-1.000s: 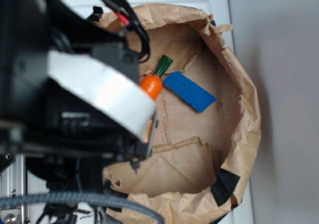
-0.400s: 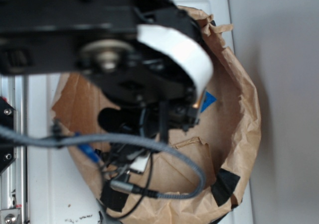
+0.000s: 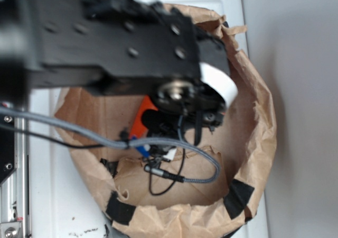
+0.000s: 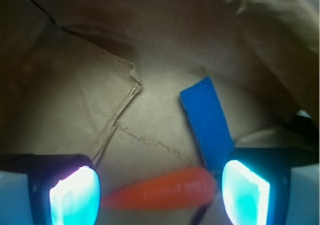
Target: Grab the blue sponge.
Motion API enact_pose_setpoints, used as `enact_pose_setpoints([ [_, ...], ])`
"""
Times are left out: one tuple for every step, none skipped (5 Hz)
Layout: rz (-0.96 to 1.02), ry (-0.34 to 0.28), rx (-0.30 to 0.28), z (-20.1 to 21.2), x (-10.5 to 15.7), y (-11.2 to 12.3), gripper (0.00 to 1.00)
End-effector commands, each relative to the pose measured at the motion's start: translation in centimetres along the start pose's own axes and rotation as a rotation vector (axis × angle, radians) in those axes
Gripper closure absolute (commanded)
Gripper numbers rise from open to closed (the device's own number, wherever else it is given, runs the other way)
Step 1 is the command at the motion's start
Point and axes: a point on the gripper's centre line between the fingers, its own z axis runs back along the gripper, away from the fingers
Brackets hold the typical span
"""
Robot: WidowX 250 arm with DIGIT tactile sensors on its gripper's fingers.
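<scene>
In the wrist view the blue sponge (image 4: 207, 117) lies flat on the brown paper, running from the upper middle down to my right finger (image 4: 245, 192). Its near end disappears behind that finger. My gripper (image 4: 160, 195) is open, both glowing pads spread wide above the paper. The orange carrot (image 4: 165, 189) lies crosswise in the gap between the fingers, its thick end next to the sponge. In the exterior view my black arm (image 3: 116, 42) covers the sponge, and only part of the carrot (image 3: 141, 119) shows below it.
Everything sits inside a crumpled brown paper bag (image 3: 259, 137) with raised walls and black tape patches. A grey cable (image 3: 200, 158) loops below the wrist, with a silver and black connector (image 3: 138, 145) on it. Creases and a torn seam (image 4: 122, 110) cross the paper floor.
My arm has swung from the left across the bag and lowered into it. The sponge, first in full view outside, then only a corner, is now covered by the arm.
</scene>
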Motion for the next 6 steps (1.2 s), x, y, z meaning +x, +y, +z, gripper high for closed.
enact_pose_setpoints([
  [-0.014, -0.075, -0.083, -0.9, 4.3, 0.8, 0.00],
  [0.024, -0.110, -0.044, -0.2, 4.2, 1.2, 0.00],
  [0.024, -0.110, -0.044, -0.2, 4.2, 1.2, 0.00],
  [0.024, -0.110, -0.044, -0.2, 4.2, 1.2, 0.00],
  [0.024, -0.110, -0.044, -0.2, 4.2, 1.2, 0.00],
  [-0.041, -0.140, -0.096, 1.4, 0.1, 0.9, 0.00],
])
